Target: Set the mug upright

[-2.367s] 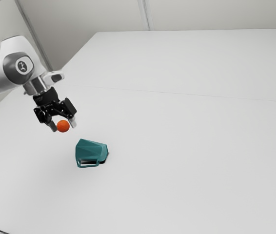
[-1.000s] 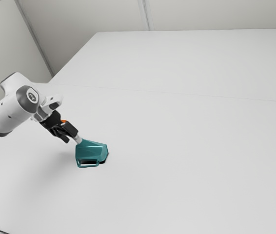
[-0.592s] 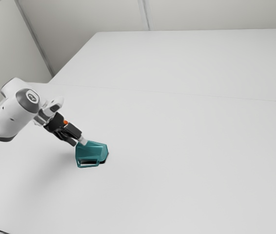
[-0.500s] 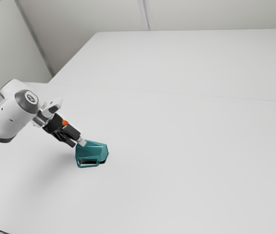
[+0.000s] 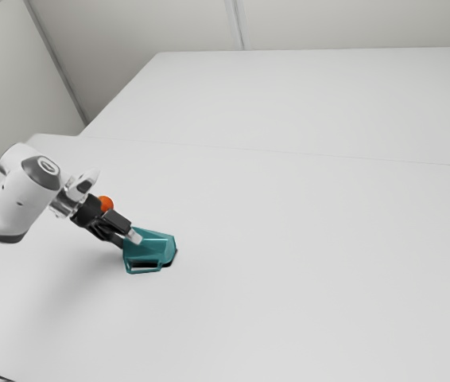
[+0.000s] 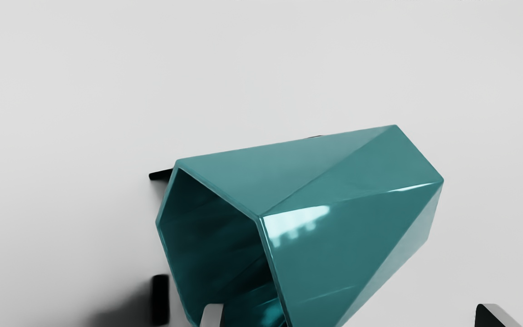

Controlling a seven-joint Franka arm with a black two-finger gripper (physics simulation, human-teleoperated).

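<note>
"Where is the mug?"

"Lying on its side on the white table. It is blue-green, with flat, angled faces. Its mouth faces the exterior view's left, and its base points to the exterior view's right."

"And the handle?"

"On the mug's near side in the exterior view, low down, with a dark patch next to it."

"What about the gripper?"

"It is at the mouth end of the mug, and it's open. The wrist view has the two fingers wide apart. One tip overlaps the mug's mouth, the other is out past the mug's outer wall, so a part of the mug lies between them."

"Is that first tip inside the mug?"

"I can't tell, nor whether it touches the wall."

"Where does the arm come from?"

"From the exterior view's left of the mug, slanting down toward it."

"Anything else near the mug?"

"An orange ball, farther back than the mug and toward the exterior view's left, right by the gripper's black body. Whether those two touch, I can't say."
</note>
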